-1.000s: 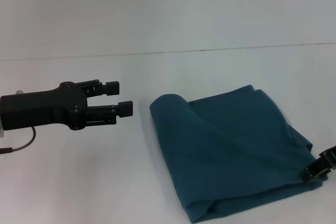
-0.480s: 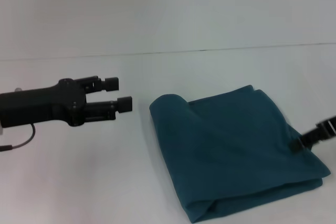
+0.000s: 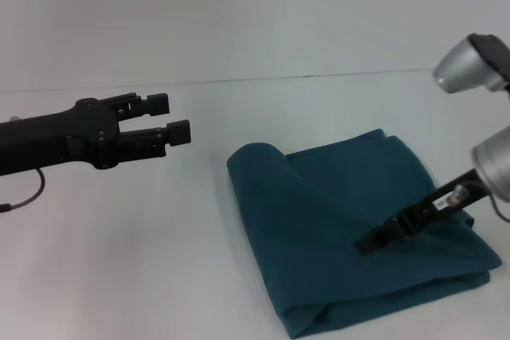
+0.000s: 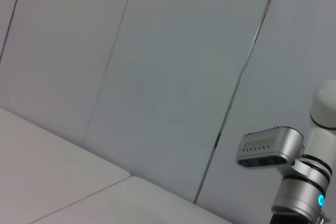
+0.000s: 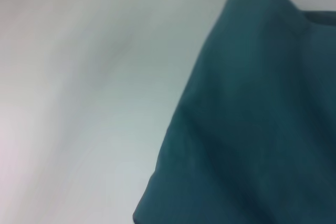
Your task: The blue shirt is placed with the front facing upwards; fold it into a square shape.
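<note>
While the shirt (image 3: pixel 351 232) lay folded into a thick, roughly square bundle on the table (image 3: pixel 119 276), right of centre in the head view, only the right arm was over the cloth. The left gripper (image 3: pixel 174 119) hung above bare table well to the shirt's left, its fingers pointing toward the bundle, parted wide and holding nothing. The right gripper (image 3: pixel 374 240) reached in from the right side, its tip over the middle of the bundle's top layer; whether it touched the fabric could not be told, and how its fingers stood could not be told either. The right wrist view showed only the shirt (image 5: pixel 252 119) filling one side of the picture, with table beside it. The bundle ran slightly longer from its rolled far-left corner toward the near right, with a soft fold line crossing it diagonally. By judgement the folding looked nearly complete, and any remaining work would be pressing or squaring the top layer. The right arm was plainly the nearer one for that, the shirt lying directly beneath its tip, whereas the left would have to cross open table first.
</note>
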`<act>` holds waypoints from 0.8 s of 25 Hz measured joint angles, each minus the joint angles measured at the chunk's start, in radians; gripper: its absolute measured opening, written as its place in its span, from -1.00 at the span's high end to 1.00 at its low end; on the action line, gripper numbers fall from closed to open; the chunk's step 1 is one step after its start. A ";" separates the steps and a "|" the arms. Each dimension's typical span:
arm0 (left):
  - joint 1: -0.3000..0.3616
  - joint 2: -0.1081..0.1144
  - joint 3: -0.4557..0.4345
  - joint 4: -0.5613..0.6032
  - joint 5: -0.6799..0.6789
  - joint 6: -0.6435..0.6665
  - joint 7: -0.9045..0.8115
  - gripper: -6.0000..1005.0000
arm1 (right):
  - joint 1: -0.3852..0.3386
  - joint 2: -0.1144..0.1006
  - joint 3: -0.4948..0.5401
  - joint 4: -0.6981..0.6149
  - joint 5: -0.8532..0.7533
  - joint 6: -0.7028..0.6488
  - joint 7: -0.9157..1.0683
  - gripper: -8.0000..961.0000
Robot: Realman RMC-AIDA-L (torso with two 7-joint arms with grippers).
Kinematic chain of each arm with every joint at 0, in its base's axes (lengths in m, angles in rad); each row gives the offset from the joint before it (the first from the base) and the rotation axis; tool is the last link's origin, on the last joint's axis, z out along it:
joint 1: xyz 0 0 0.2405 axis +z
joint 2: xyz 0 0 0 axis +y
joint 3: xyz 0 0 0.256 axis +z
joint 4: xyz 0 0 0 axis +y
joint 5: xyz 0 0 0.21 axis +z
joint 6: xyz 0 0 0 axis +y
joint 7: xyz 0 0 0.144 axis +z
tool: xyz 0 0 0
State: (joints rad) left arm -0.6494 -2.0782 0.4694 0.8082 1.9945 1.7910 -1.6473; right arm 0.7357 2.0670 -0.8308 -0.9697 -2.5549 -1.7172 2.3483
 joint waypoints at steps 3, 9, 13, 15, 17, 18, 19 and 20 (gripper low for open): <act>-0.002 0.001 -0.005 0.000 0.000 -0.005 -0.005 -0.64 | 0.004 0.015 -0.038 0.005 0.000 0.052 -0.008 0.04; 0.000 0.001 -0.007 -0.005 0.000 -0.017 -0.005 -0.64 | 0.045 0.017 -0.063 0.087 0.008 0.105 -0.014 0.34; 0.003 0.001 -0.007 -0.006 0.000 -0.020 -0.003 -0.64 | 0.059 0.019 -0.099 0.119 0.009 0.113 -0.015 0.69; 0.003 0.001 -0.007 -0.006 0.000 -0.021 -0.004 -0.64 | 0.062 0.021 -0.114 0.126 0.009 0.118 -0.015 0.84; 0.003 0.001 -0.006 -0.006 0.000 -0.021 -0.003 -0.64 | 0.064 0.022 -0.128 0.138 0.010 0.132 -0.014 0.86; 0.003 0.001 -0.006 -0.007 0.000 -0.021 -0.003 -0.64 | 0.066 0.022 -0.133 0.147 0.010 0.140 -0.014 0.87; 0.003 0.001 -0.006 -0.007 0.000 -0.021 -0.003 -0.64 | 0.069 0.022 -0.138 0.160 0.010 0.148 -0.014 0.88; 0.003 0.001 -0.006 -0.007 0.000 -0.021 -0.003 -0.64 | 0.073 0.021 -0.147 0.178 0.012 0.152 -0.016 0.89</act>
State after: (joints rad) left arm -0.6461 -2.0770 0.4633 0.8008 1.9941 1.7701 -1.6504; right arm 0.8087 2.0884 -0.9776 -0.7916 -2.5427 -1.5653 2.3327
